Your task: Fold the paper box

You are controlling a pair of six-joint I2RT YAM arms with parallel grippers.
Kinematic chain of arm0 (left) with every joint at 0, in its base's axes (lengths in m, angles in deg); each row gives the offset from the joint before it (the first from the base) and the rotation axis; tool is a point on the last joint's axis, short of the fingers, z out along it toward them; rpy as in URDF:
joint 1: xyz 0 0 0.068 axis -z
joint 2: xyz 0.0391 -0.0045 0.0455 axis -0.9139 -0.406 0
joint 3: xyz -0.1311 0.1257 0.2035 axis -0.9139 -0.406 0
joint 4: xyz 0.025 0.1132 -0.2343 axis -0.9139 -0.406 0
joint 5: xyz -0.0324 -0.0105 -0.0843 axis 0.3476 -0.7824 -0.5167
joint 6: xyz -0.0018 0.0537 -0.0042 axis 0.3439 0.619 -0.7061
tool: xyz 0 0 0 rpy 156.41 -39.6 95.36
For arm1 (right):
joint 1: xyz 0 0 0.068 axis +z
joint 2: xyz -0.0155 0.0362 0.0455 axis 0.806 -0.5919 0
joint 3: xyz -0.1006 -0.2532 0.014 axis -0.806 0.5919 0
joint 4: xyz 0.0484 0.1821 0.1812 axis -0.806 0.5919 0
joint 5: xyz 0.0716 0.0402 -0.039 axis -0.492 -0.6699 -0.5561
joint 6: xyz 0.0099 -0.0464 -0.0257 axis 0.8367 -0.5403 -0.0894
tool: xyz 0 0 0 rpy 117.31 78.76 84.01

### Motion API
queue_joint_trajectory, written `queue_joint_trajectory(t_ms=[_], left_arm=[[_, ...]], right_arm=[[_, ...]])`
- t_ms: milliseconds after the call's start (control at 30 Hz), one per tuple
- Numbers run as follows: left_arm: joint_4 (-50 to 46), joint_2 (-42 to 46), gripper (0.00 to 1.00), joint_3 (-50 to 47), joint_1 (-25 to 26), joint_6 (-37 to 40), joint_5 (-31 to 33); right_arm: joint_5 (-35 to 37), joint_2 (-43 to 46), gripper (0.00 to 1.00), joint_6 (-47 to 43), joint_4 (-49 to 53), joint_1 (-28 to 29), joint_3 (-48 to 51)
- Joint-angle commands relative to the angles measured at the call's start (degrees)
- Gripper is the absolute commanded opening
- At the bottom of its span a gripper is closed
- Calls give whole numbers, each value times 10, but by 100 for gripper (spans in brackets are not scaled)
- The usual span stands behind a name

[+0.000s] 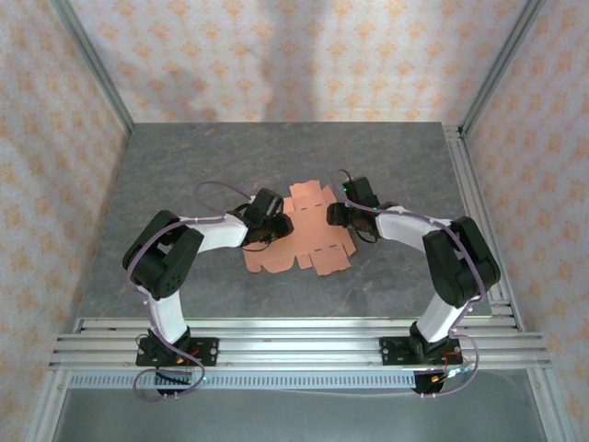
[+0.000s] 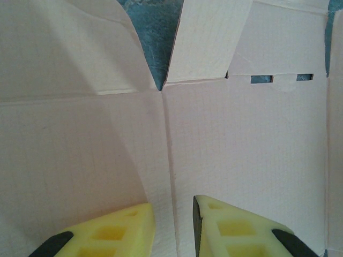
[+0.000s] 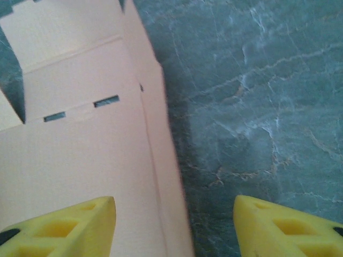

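Note:
The paper box (image 1: 308, 241) is a flat salmon-orange die-cut sheet with tabs and slots, lying in the middle of the grey table (image 1: 276, 157). My left gripper (image 1: 268, 213) sits over the sheet's left part. In the left wrist view its yellow fingers (image 2: 128, 227) stand a little apart above a crease of the paper box (image 2: 241, 139); the left gripper (image 2: 174, 214) is open by a narrow gap. My right gripper (image 1: 344, 211) is at the sheet's right edge. The right gripper (image 3: 174, 202) is wide open and straddles the edge of the paper box (image 3: 80, 155), one finger over card, the other over table.
Aluminium rails (image 1: 294, 336) run along the near edge, and another rail (image 1: 474, 212) runs down the right side. Patterned walls (image 1: 276, 55) close in the back and both sides. Bare marbled table surface (image 3: 257, 96) lies to the right of the sheet.

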Motion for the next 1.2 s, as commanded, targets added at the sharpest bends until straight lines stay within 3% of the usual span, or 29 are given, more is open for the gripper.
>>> queue_joint_trajectory(t_ms=[0,300,667,833,967,1067,1167], left_arm=[[-71,-11,28,-10,-5,1,22],[-81,-9,28,0,-5,3,22],[-83,-8,28,2,-6,4,20],[-86,-2,28,1,-6,5,22],[-92,12,29,3,-5,7,27],[-107,36,37,14,-6,10,38],[-136,69,53,38,-6,24,57]], right_arm=[[-63,1,60,17,-43,-17,18],[-110,-13,37,3,-71,-20,44],[-115,-36,23,2,-121,-20,60],[-102,-30,0,-6,-132,-19,64],[-91,-10,0,-22,-137,-19,74],[-78,14,0,-43,-150,-14,85],[-38,47,0,-95,-164,9,97]])
